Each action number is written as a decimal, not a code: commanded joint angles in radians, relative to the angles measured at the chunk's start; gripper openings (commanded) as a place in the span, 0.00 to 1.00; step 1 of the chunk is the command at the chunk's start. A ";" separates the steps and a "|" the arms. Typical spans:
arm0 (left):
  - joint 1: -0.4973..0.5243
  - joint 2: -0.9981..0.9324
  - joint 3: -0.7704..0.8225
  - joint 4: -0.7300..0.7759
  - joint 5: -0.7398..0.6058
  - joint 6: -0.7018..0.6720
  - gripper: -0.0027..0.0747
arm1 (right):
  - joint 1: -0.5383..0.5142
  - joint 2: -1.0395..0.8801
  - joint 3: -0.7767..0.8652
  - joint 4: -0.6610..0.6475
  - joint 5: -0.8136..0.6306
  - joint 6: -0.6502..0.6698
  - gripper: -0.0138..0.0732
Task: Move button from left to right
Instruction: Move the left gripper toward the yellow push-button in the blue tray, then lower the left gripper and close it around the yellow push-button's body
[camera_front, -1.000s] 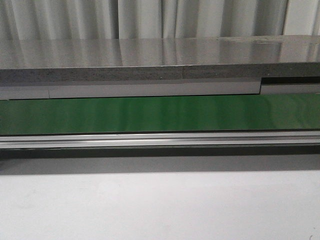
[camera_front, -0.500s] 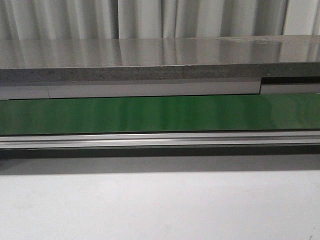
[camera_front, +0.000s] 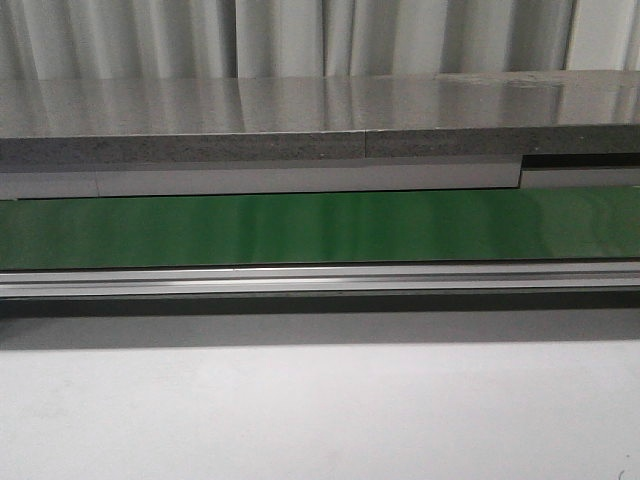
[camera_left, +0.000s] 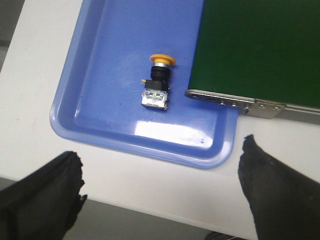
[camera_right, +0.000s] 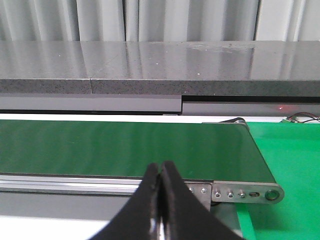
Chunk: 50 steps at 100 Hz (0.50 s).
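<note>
The button (camera_left: 157, 82) lies on its side in a blue tray (camera_left: 75, 120), yellow cap pointing toward the green belt, black body with a pale label end. My left gripper (camera_left: 161, 152) is open and empty, hanging above the table edge short of the tray; its black fingers (camera_left: 55, 185) stand wide apart. My right gripper (camera_right: 161, 167) is shut and empty, in front of the conveyor's rail near the belt's right end. The button and both grippers are out of the front view.
A green conveyor belt (camera_front: 320, 228) with an aluminium rail (camera_front: 320, 278) crosses the front view, a grey counter (camera_front: 320, 120) behind it. The belt end bracket (camera_left: 235, 102) overhangs the tray corner. A green surface (camera_right: 290, 165) lies right of the belt's end.
</note>
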 joint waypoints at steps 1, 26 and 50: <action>0.046 0.058 -0.035 -0.018 -0.074 -0.010 0.83 | 0.005 -0.021 -0.014 -0.010 -0.072 -0.002 0.08; 0.160 0.278 -0.035 -0.101 -0.178 -0.001 0.83 | 0.005 -0.021 -0.014 -0.010 -0.072 -0.002 0.08; 0.176 0.440 -0.072 -0.128 -0.217 -0.001 0.83 | 0.005 -0.021 -0.014 -0.010 -0.072 -0.002 0.08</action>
